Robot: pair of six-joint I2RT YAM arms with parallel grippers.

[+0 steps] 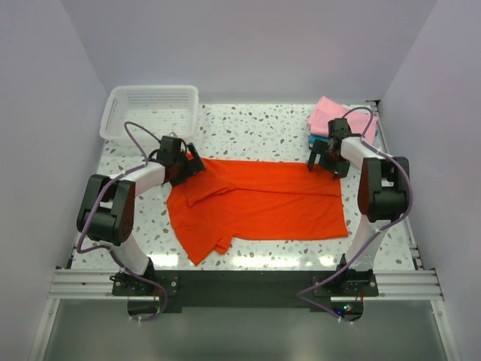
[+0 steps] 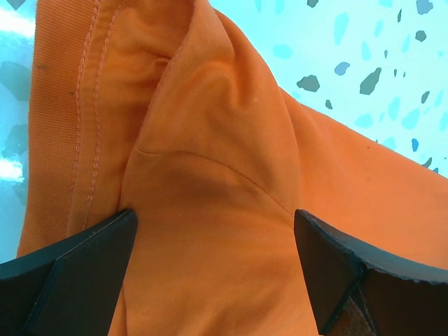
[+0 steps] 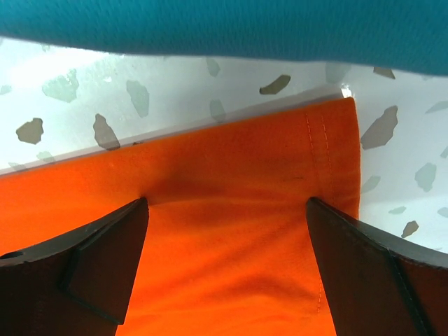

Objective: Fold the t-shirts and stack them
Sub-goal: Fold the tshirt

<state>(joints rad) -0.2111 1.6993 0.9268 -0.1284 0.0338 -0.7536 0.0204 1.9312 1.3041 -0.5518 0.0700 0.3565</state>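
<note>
Speckled white desk (image 1: 263, 128), pale walls. Bright orange-red cloth t-shirt (image 1: 263, 207) lies spread mid-desk, rumpled at its left end. Left gripper (image 1: 188, 167) is over the far-left shoulder seam, right gripper (image 1: 325, 162) over the far-right hem corner. Both are wide open, jaws straddling cloth, nothing held. Likely step: pinch far edge. Tips: go down to desk level, close both together, lift evenly w/o dragging. Light pink t-shirt (image 1: 331, 114) lies on teal t-shirt (image 1: 316, 139), far right.

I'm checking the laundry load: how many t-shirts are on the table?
3. An orange-red t-shirt lies spread centrally; a pink t-shirt sits on a teal t-shirt at the far right corner. More may hide beneath.
</note>
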